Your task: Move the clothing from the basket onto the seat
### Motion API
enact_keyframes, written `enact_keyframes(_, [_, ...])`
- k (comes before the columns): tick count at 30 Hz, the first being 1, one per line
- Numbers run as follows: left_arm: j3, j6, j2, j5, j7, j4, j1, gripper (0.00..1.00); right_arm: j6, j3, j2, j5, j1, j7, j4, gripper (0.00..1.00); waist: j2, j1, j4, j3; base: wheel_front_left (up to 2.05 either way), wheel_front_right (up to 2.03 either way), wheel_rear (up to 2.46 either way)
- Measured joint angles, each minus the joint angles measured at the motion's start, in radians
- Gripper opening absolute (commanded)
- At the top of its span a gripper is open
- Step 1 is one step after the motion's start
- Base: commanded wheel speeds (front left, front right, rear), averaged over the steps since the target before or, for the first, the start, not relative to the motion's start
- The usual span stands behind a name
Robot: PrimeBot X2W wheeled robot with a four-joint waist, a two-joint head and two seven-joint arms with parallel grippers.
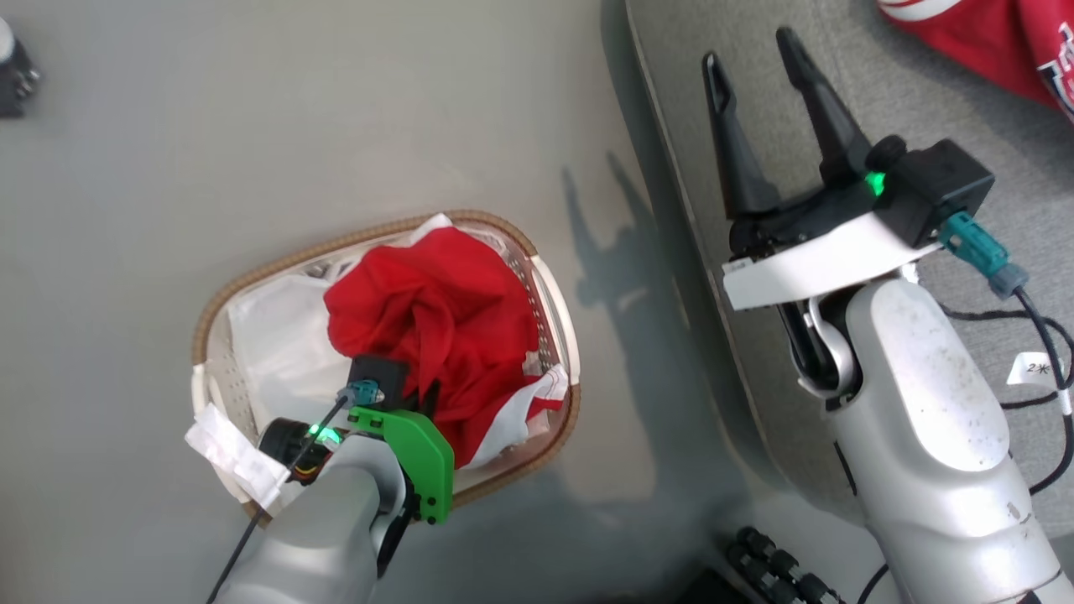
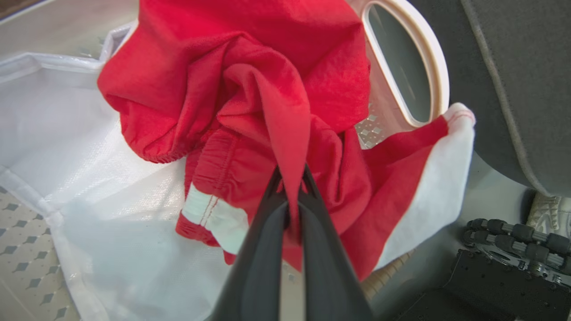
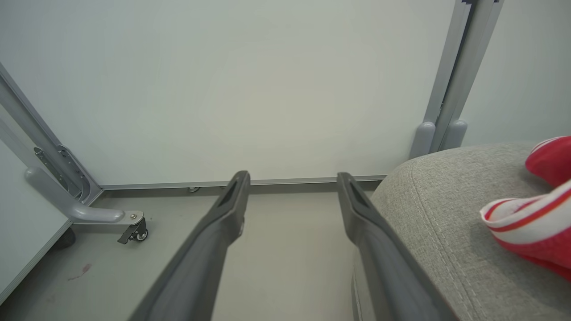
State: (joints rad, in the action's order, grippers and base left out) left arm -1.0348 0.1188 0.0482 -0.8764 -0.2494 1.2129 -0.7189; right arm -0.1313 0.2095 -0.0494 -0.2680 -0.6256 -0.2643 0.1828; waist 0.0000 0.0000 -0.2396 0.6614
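My left gripper pinches a jersey fold inside the basket, arm reaching down; right of the basket, my right gripper hovers spread.

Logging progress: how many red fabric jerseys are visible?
2: one jersey in the white perforated basket, pinched by the left gripper; one jersey on the grey couch. Others possibly hidden.

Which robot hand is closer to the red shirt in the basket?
Left. The left gripper is down in the basket, shut on a fold of the red jersey. The right gripper hangs open over the couch edge, off to the basket's side.
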Motion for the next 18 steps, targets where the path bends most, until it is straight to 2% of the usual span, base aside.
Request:
enact_keyframes(2, [0.002,0.0,0.0,0.001,-0.009,-0.018,0.013,0.0,0.0,0.0,0.0,0.003,0.018,0.0,0.019,1.0,0.0,0.0,0.007,-0.034,0.0,0.0,0.0])
enact_keyframes(6, [0.075,-0.029,0.001,0.028,-0.012,-0.123,0.038,0.0,0.0,-0.005,0.0,0.005,0.067,0.0,0.05,1.0,0.0,-0.0001,0.028,-0.117,0.0,0.0,0.0])
enact_keyframes(18, [0.337,-0.047,0.015,0.242,-0.013,-0.43,0.209,0.0,0.0,-0.031,0.0,0.012,0.199,0.0,0.099,1.0,0.0,-0.0001,0.099,-0.309,0.0,0.0,0.0])
